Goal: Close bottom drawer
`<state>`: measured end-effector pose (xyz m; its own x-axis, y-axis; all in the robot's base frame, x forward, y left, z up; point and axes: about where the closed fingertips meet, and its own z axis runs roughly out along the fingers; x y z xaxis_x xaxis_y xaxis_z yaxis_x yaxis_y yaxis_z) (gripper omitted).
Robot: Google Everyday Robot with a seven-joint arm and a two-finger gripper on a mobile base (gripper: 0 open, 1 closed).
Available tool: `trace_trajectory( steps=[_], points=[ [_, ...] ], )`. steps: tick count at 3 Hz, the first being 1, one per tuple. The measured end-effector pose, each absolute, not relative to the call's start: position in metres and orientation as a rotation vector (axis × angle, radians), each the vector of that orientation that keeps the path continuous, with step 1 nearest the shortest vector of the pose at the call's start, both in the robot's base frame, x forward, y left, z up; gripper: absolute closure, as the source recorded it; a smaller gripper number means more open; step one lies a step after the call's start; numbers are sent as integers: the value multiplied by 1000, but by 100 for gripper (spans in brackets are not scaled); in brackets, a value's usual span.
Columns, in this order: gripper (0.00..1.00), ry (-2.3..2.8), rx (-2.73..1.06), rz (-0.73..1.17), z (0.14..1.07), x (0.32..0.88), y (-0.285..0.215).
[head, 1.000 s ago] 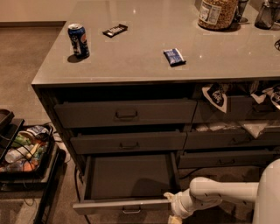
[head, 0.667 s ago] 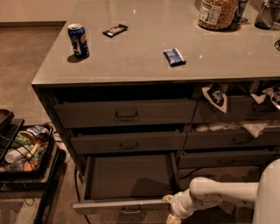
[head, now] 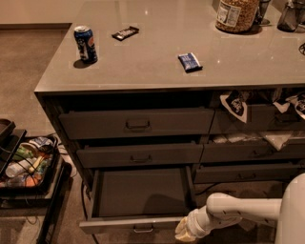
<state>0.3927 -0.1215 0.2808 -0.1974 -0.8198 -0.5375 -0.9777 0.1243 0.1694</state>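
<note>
The bottom drawer (head: 143,193) of the left column stands pulled far out, showing its plain empty base. Its slim front panel (head: 128,224) with a small metal loop handle (head: 143,229) is near the bottom edge of the view. My white arm (head: 238,212) reaches in from the lower right. My gripper (head: 183,233) is at the right end of the drawer's front panel, at the bottom edge of the view.
Two more grey drawers (head: 136,125) sit above it, slightly open. The right column's drawers (head: 252,151) hold bags. On the countertop (head: 157,66) are a blue can (head: 86,44), snack bars (head: 189,62) and a jar (head: 236,14). A black cart of items (head: 26,164) stands at left.
</note>
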Motion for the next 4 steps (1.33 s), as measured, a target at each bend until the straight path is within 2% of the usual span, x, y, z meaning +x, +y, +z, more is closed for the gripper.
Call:
trace_trajectory(
  steps=[1, 2, 4],
  points=[
    [88, 2076, -1753, 733, 267, 397, -112],
    [100, 2049, -1759, 771, 241, 402, -95],
    [100, 2034, -1783, 796, 207, 405, -69]
  ],
)
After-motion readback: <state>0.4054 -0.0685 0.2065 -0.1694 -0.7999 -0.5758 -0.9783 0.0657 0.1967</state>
